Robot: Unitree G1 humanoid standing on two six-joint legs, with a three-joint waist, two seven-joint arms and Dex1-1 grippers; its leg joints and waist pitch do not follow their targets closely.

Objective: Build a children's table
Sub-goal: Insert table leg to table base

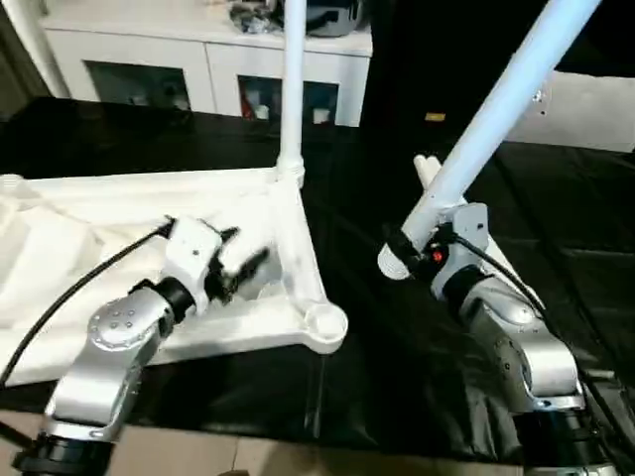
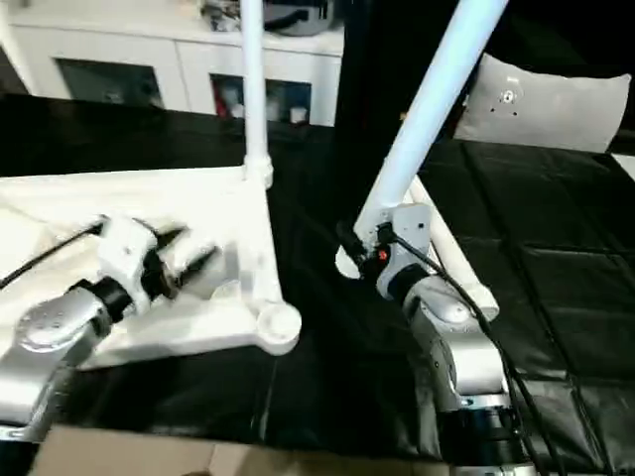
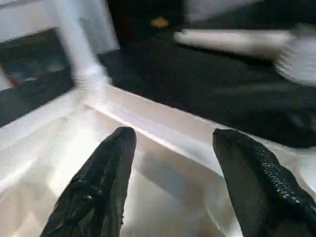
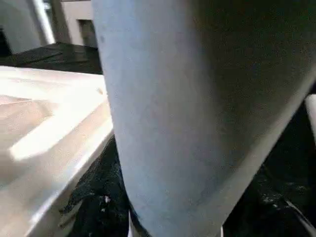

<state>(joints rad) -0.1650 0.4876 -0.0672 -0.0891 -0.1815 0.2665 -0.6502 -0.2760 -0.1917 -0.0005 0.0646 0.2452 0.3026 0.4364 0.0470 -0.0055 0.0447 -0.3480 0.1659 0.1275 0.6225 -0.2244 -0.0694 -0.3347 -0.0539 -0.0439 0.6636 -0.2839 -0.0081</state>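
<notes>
The children's table top (image 1: pixel 109 213) lies upside down on the black surface, ribbed underside up. One white leg (image 1: pixel 293 89) stands upright in its far right corner socket. The near right corner socket (image 1: pixel 325 325) holds nothing. My left gripper (image 1: pixel 243 263) hovers open just above the underside near the right rim, its black fingers (image 3: pixel 106 168) apart with nothing between them. My right gripper (image 1: pixel 407 248) is shut on a second leg (image 1: pixel 496 109) near its thick end. That leg tilts up to the right, and its end hangs right of the top. Another leg (image 2: pixel 451 253) lies on the surface behind my right gripper.
A white cabinet with glass doors (image 1: pixel 198 59) stands at the back. A grey cushion (image 2: pixel 546 104) lies at the far right on the black quilted surface (image 1: pixel 585 228). The surface's front edge runs close to my forearms, with pale floor (image 1: pixel 248 456) below it.
</notes>
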